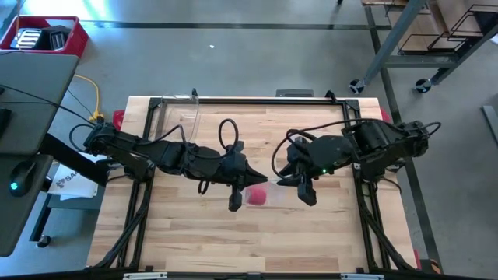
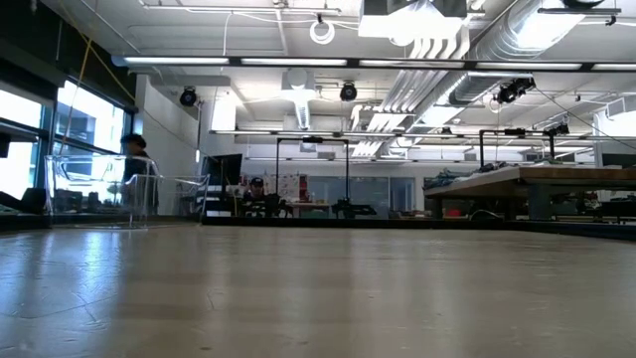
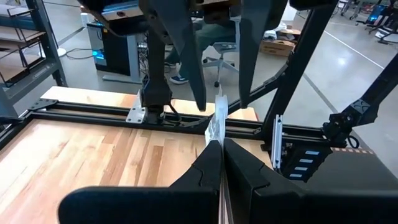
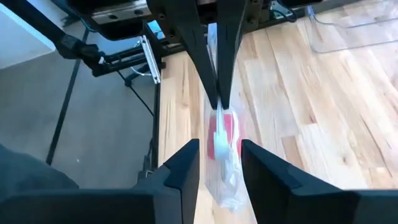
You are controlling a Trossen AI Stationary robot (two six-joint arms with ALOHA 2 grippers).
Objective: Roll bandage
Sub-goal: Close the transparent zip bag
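The left claw is clamped on the clear plastic bag holding the red bandage, mid-table. The right claw, fingers apart, straddles the bag.

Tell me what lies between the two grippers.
A crinkled clear plastic bag holding the small red bandage roll. The left gripper pinches its top; the right gripper straddles it with parted jaws, seen in the right wrist view.
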